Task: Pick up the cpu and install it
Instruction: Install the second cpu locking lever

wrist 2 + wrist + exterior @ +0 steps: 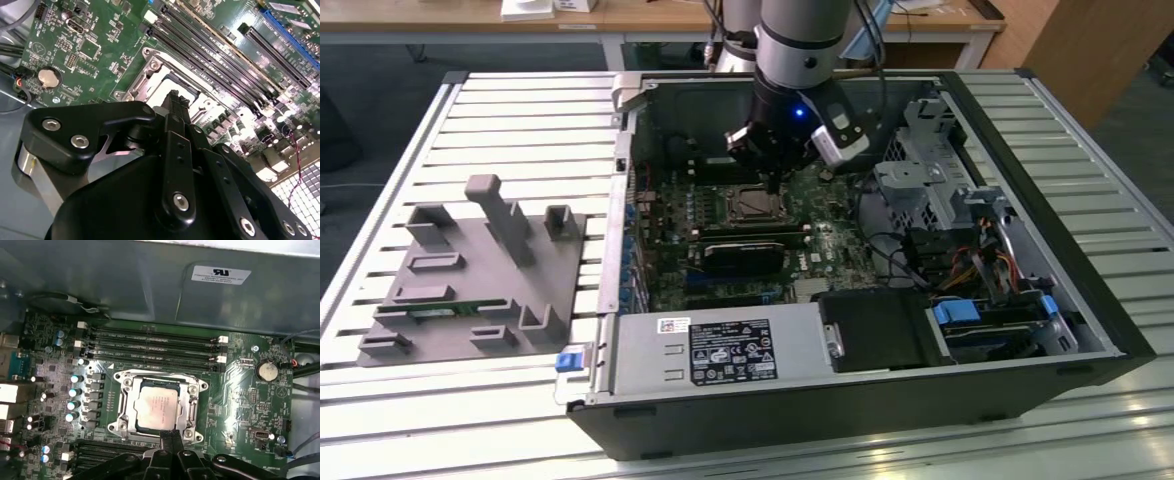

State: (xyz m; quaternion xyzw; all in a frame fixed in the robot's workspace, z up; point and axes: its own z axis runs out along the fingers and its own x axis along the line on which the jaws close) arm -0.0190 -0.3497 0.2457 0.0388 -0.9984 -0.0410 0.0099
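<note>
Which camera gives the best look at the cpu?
The first wrist view: the cpu lies face-up in its socket, unobstructed. In the exterior view it is small and distant; in the second wrist view the gripper mostly hides it.

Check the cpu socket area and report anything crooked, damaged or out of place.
Nothing stands out. The cpu lies flat and square inside the socket frame, with the tool just at its edge.

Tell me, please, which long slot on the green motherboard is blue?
The blue plastic slot lying farthest from the silver metal CPU socket in the second wrist view; the slots nearer it are black.
</note>
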